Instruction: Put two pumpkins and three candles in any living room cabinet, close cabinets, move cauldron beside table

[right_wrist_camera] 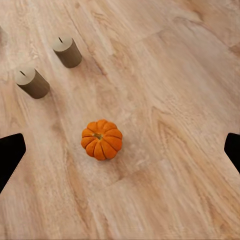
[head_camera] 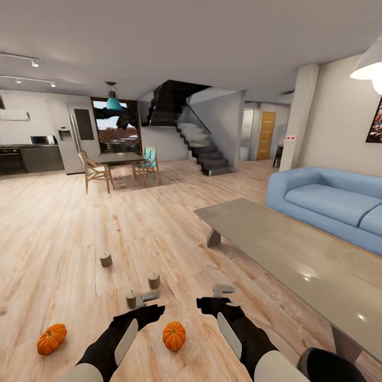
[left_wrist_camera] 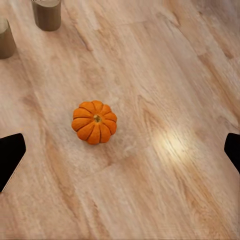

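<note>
Pumpkins point(head_camera: 174, 335) point(head_camera: 51, 338): orange, ribbed. Candles point(head_camera: 105, 259) point(head_camera: 154, 280) point(head_camera: 131, 297): grey-brown. Coffee table point(head_camera: 297, 254): glossy grey-brown top. Floor point(head_camera: 63, 233): pale wood grain. Sofa point(head_camera: 329, 204) beyond the table: light blue. Pendant lamp point(head_camera: 113, 103): teal. Door point(head_camera: 266, 135): orange-brown wood.

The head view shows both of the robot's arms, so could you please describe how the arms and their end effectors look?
Both arms are black with white upper segments and a light grey panel along each forearm. The left end effector and right end effector have black fingers on black wrists. No cables or markings are visible.
</note>
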Controlling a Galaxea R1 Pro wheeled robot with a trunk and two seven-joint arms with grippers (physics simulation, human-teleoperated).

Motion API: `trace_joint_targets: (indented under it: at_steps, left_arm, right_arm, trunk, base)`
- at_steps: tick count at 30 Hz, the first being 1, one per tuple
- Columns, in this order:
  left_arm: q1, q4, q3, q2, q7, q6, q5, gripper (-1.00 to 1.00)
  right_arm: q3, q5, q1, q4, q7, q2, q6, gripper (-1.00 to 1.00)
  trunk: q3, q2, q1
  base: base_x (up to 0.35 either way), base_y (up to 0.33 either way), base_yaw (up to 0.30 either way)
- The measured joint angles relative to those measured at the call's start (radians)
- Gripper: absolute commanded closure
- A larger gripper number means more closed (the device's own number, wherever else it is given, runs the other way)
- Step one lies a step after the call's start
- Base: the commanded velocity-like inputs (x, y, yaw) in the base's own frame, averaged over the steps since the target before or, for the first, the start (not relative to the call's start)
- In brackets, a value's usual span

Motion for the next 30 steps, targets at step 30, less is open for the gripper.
trace_joint_targets:
  at_steps: [30]
  left_arm:
    - [0.0, 0.001, 0.002, 0.002, 0.001, 0.0, 0.003, -1.0]
  right_arm:
    - [0.001, 0.001, 0.0, -0.002, 0.001, 0.0, -0.001, -1.0]
  trunk:
    - [0.0, 0.0, 0.0]
  base:
    - [0.175, 0.188, 0.224]
